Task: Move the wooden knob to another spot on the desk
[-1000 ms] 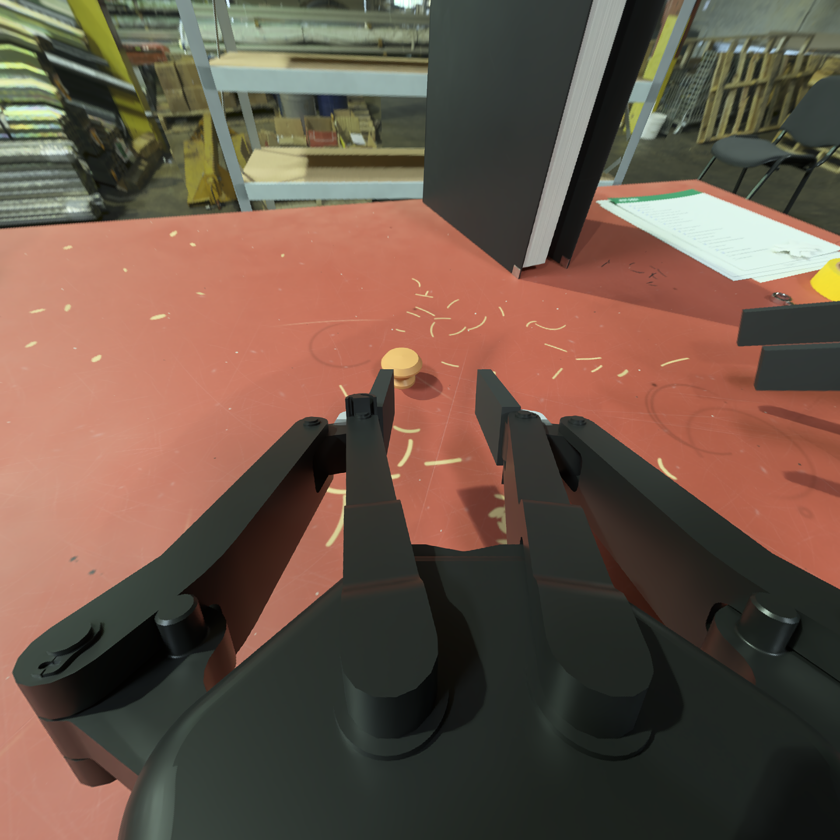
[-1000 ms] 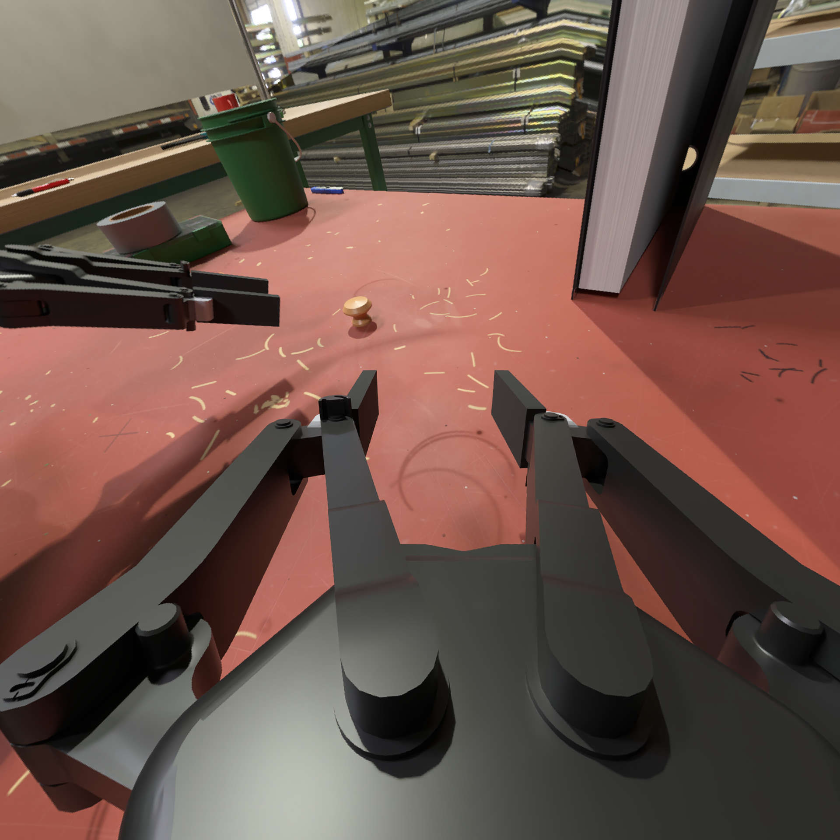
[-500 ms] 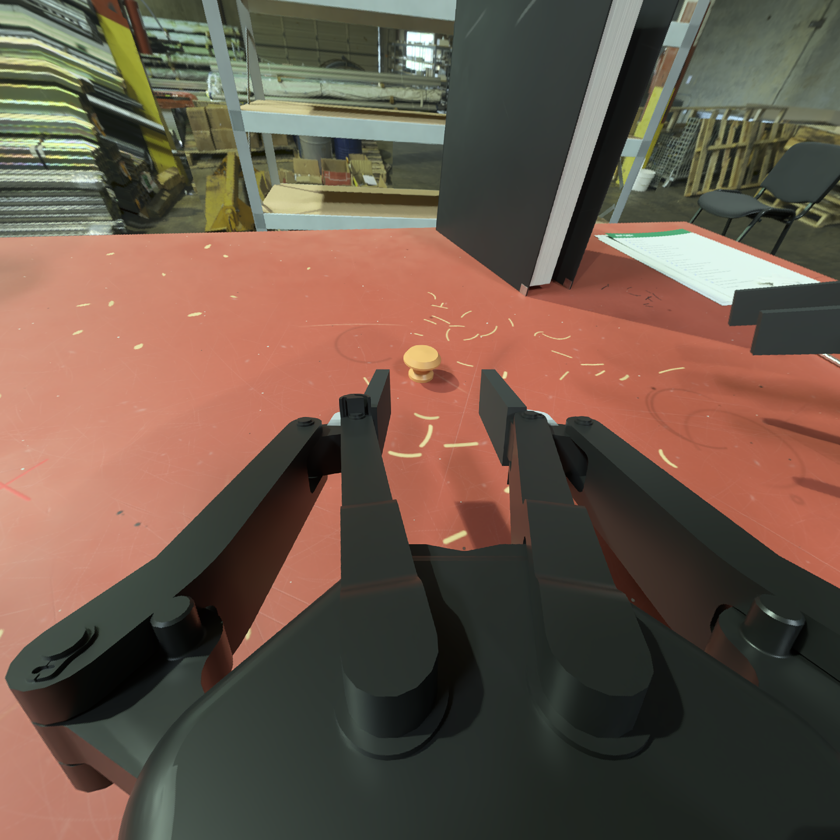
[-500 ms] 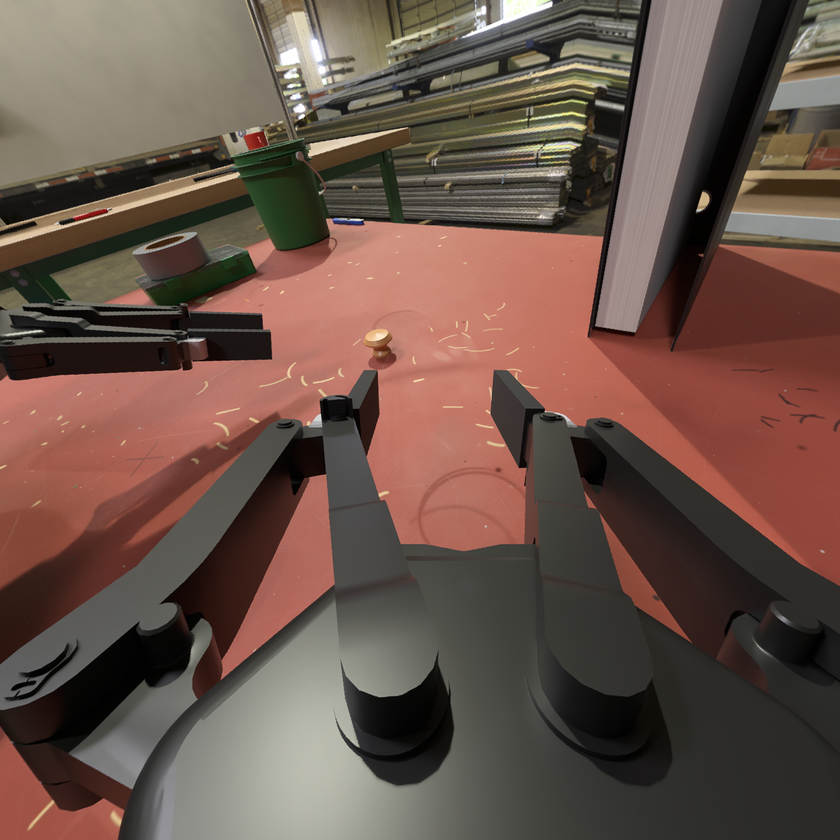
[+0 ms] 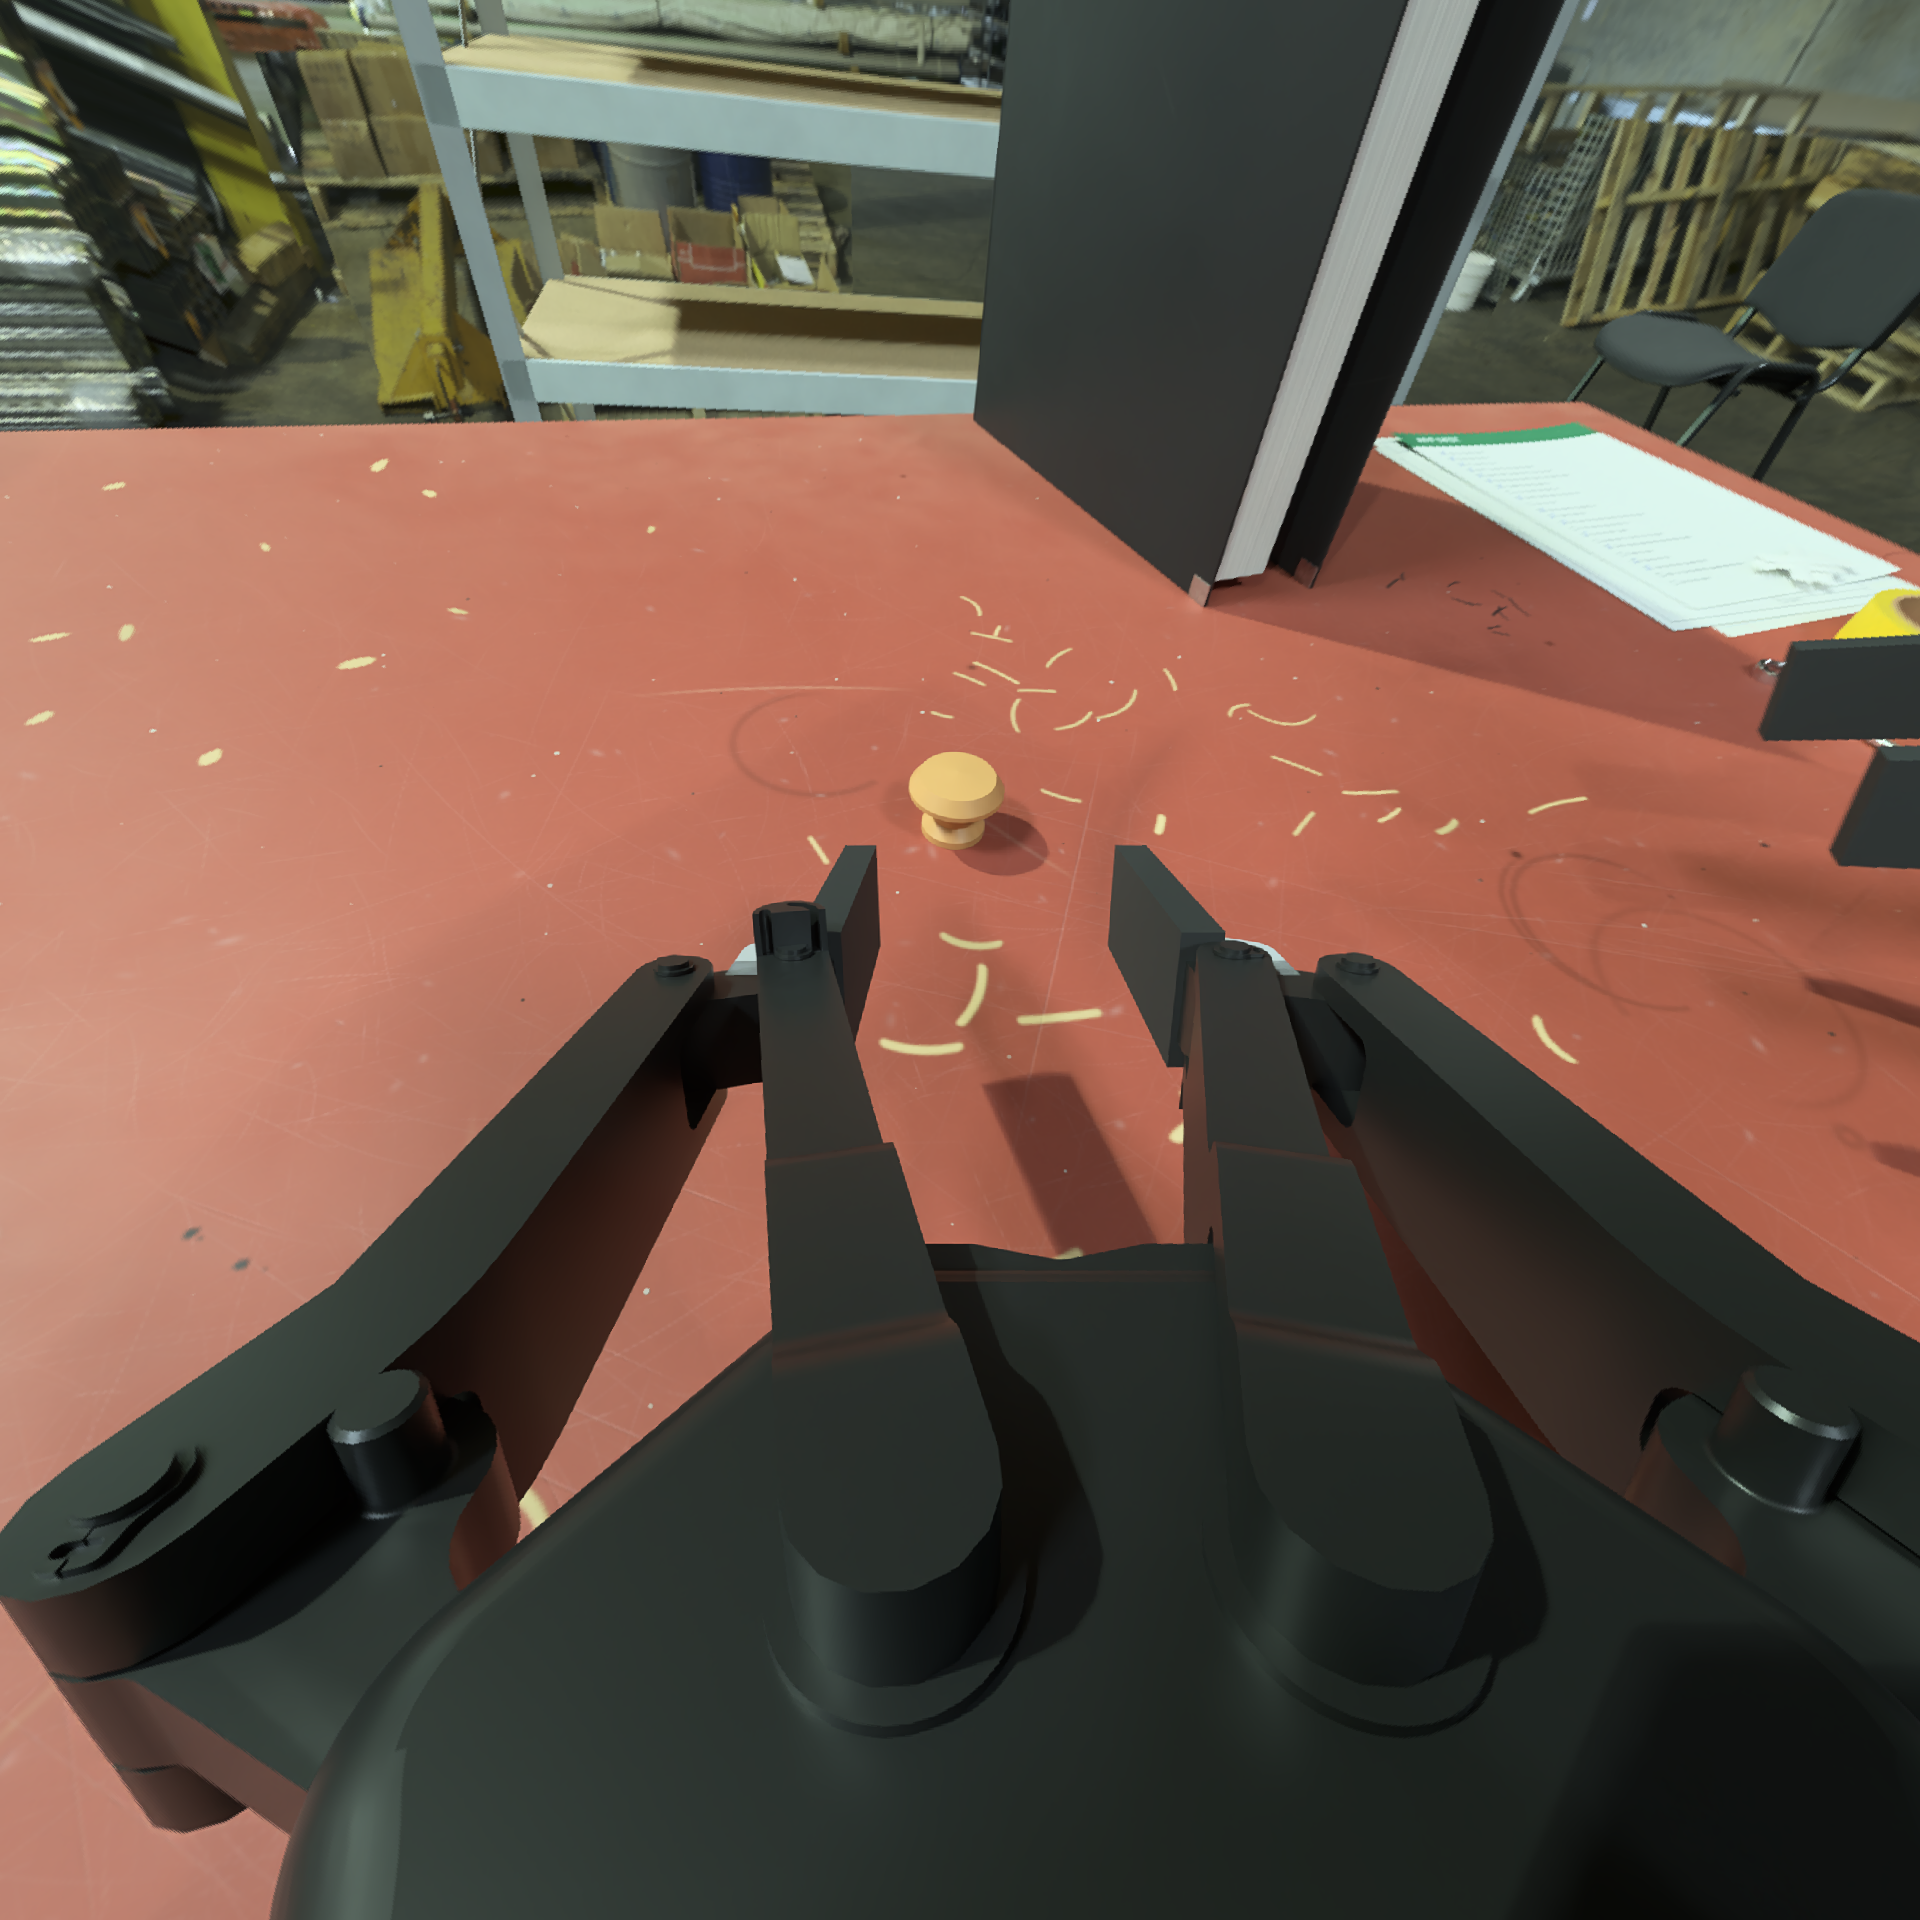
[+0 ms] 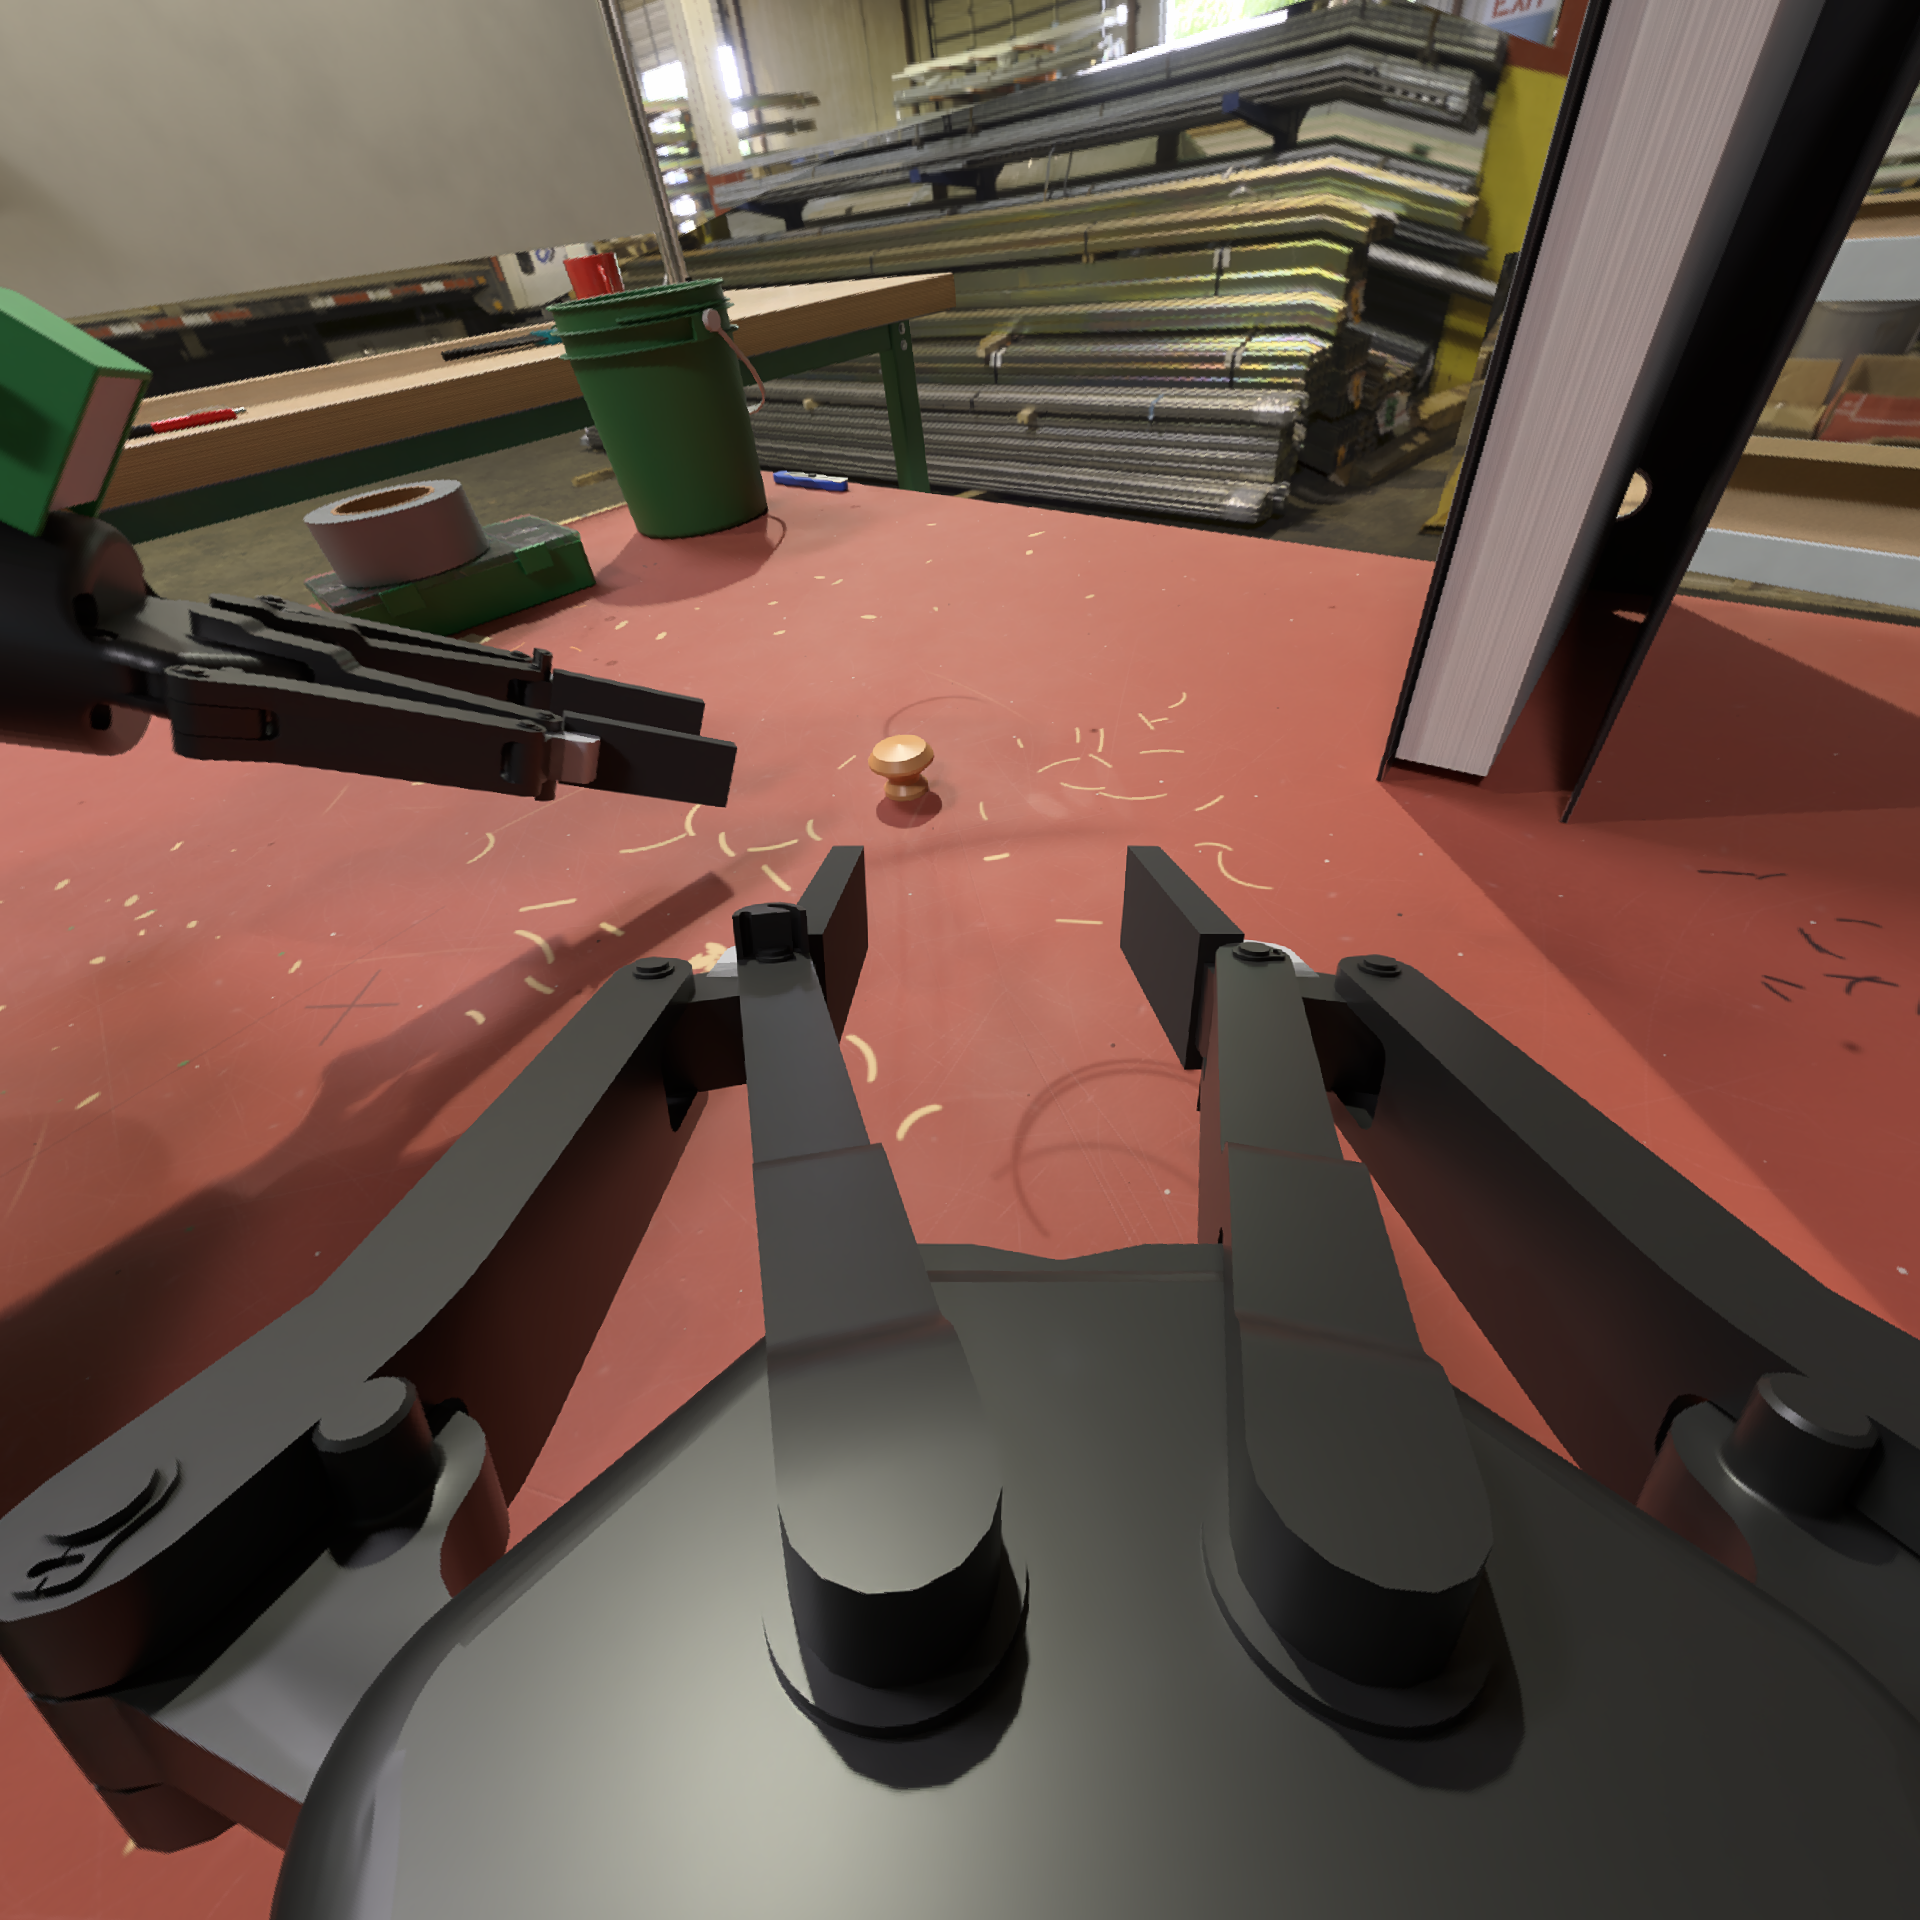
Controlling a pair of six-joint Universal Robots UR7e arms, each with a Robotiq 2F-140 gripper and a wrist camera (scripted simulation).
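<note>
A: Where did the knob [image 5: 954, 796] sit?

B: Upright on the red desk [image 5: 416, 935], cap up on its narrow stem, among pale shavings [image 5: 966, 997]. It stood just ahead of the left gripper [image 5: 992, 883], slightly toward the left finger, not yet between the fingers.

A: And the fingers?

B: Both pairs were spread wide and held nothing. The right gripper [image 6: 992, 883] hung farther from the knob, which also showed in its view [image 6: 900, 767].

A: So the left should have taken it?

B: I judged so. The step was the approach. Done well, it meant shifting a touch left to centre the knob, easing forward and down until the fingers flanked the cap, then closing gently. A nudge from one finger could have tipped it, since the stem looked narrow.

A: Any obstacles?

B: The black book [image 5: 1195, 291] stood well behind; a free spot lay to the left.
</note>
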